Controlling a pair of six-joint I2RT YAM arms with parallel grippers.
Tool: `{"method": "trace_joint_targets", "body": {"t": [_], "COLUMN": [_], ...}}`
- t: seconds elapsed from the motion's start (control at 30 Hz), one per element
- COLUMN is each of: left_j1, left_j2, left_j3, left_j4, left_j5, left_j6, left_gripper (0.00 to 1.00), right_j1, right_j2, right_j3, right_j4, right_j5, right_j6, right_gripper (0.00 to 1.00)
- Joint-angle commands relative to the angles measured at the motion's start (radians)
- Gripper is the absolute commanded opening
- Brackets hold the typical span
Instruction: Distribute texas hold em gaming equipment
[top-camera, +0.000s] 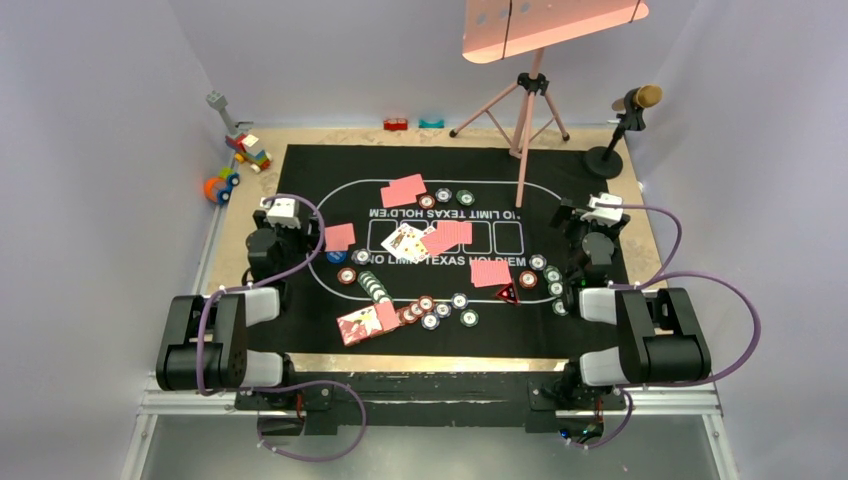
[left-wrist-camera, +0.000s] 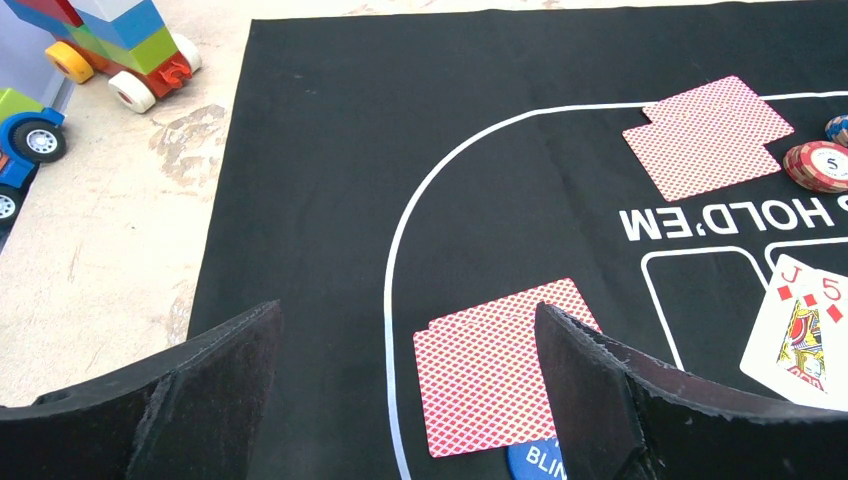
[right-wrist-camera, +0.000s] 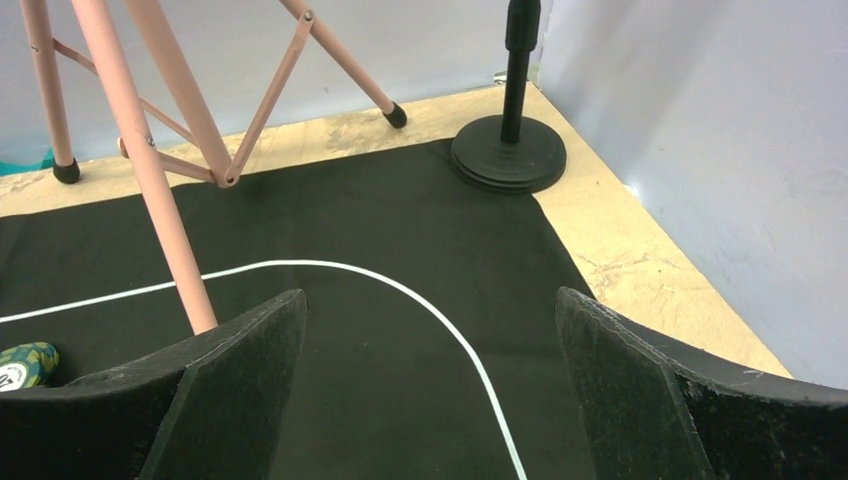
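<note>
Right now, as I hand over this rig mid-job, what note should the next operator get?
Left gripper: open, empty, facing the left card pair and blue button.
Right gripper: open, empty, facing bare mat by the pink tripod.
Done: far cards and right cards lie face down, a red triangle beside the right ones; face-up cards mid-table.
Left, probably: chips bunched along the near side look unshared.

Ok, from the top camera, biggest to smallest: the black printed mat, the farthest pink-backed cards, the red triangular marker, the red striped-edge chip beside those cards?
1. black printed mat
2. farthest pink-backed cards
3. red triangular marker and red striped-edge chip: they look alike, so tied.
</note>
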Motion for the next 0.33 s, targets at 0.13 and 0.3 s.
{"method": "trace_joint_targets", "body": {"t": [0.13,0.3], "left_j1": [0.005,0.002], "left_j2": [-0.012,-0.015], "left_j3": [0.029,0.026], "left_j4": [0.014,0.017], "left_j5": [0.004,0.0], "left_j6": [0.011,0.012], "left_gripper": [1.0,1.0], "right_j1": [0.002,0.002], "right_j2": [-0.011,-0.011], "right_j3": [0.006,0.006], "right_j4": [0.019,0.019], "right_j5": [0.0,0.0], "right_j6": [-0.001,-0.001], "right_gripper": [0.98,0.98]}}
